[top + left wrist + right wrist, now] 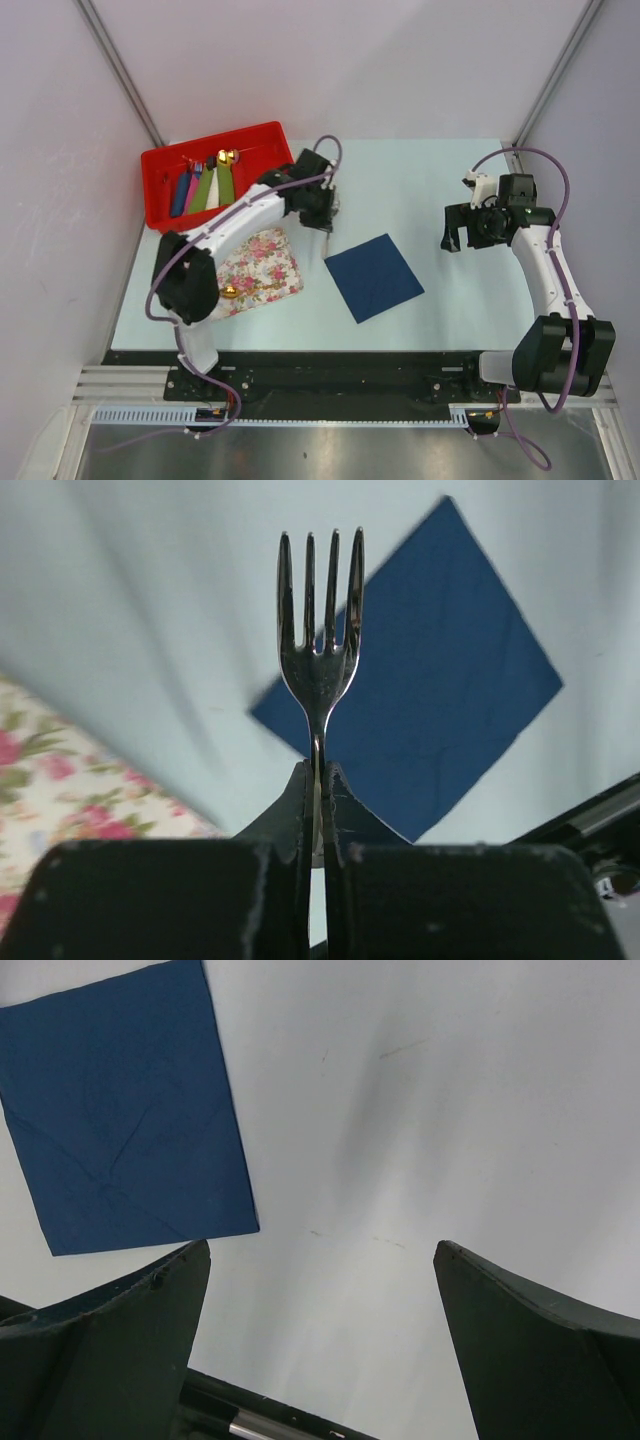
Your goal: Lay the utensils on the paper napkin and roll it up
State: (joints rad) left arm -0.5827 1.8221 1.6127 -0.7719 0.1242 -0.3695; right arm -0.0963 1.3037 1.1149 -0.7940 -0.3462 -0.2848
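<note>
My left gripper (325,218) is shut on the silvery fork (320,630), gripping its handle with the tines pointing away, above the table just left of the napkin's far corner. The left wrist view shows the jaws (320,780) pinched on the handle. The navy paper napkin (375,277) lies flat and unrolled mid-table; it also shows in the left wrist view (440,670) and the right wrist view (120,1110). The gold spoon (245,290) lies on the floral tray (262,255). My right gripper (452,235) is open and empty (320,1250), raised to the right of the napkin.
A red bin (160,200) at the back left holds several coloured rolls with gold tips. The floral tray's corner shows in the left wrist view (50,780). Grey walls enclose the table on the left, back and right.
</note>
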